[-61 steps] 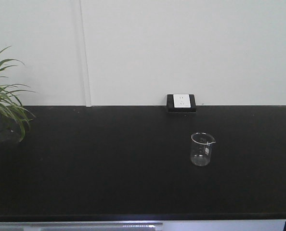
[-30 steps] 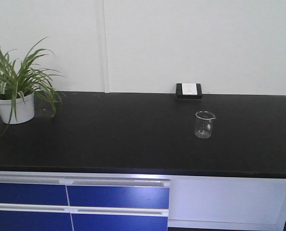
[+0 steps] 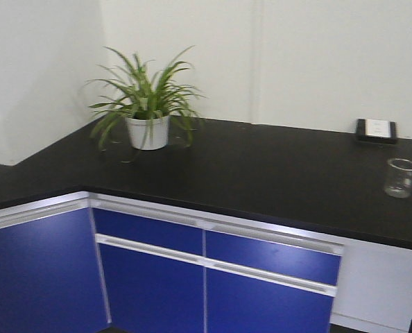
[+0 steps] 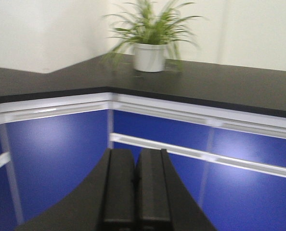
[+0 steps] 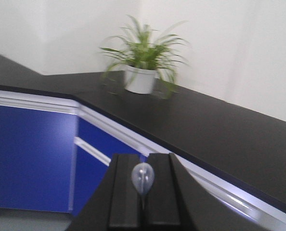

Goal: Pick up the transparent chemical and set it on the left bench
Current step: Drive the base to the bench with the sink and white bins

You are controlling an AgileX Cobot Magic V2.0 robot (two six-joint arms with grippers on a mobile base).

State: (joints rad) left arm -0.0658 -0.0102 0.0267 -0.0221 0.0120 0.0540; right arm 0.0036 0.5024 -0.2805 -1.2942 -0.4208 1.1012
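Observation:
The transparent chemical [image 5: 143, 177] is a clear pipette whose rounded bulb sticks up between the black fingers of my right gripper [image 5: 143, 159], which is shut on it; its stem is hidden between the pads. My left gripper [image 4: 135, 153] is shut with nothing in it, in front of blue cabinet doors. Neither gripper shows in the front view. A strip of black benchtop [image 3: 26, 173] runs off left past the corner; I cannot tell whether it is the left bench.
A potted plant [image 3: 147, 104] stands on the black countertop [image 3: 261, 173] near the corner. An empty glass beaker [image 3: 400, 177] and a white socket box [image 3: 376, 130] are at the far right. Blue cabinet fronts [image 3: 213, 277] with silver rails lie below.
The front view has pulled back from the countertop and swung left. The beaker and socket box slid to the right edge, the plant moved toward the middle, and the blue cabinets and corner came into view.

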